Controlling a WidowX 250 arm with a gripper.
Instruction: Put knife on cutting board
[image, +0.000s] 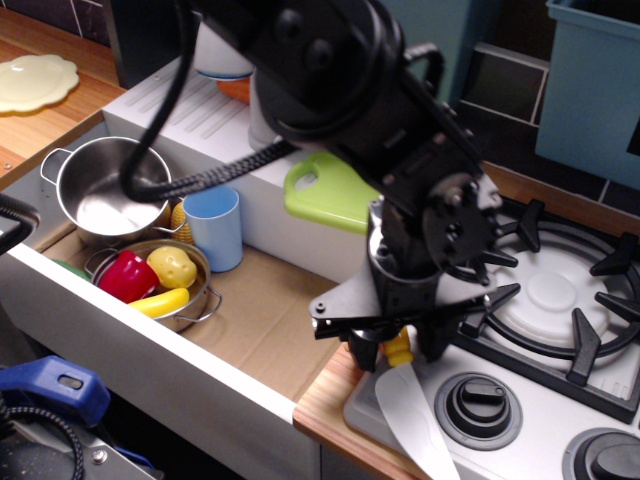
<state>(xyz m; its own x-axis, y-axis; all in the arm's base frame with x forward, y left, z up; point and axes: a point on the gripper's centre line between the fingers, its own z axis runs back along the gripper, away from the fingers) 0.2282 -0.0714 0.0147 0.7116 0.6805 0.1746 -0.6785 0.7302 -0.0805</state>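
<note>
Glossy white stove (560, 395) meets wooden tabletop (325, 400) edge, where the black tool (398, 352) closes around the knife (410, 400) by its yellow plastic handle; the lime-green cutting board (335, 190) lies behind.

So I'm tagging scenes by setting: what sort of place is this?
Probably a toy play kitchen: a grey stove with black burner grates and knobs, an open drawer holding a shiny steel pot, and plastic toy food in a small metal bowl.

Dim indoor light; glare on steel pot (112, 185); soft focus.
</note>
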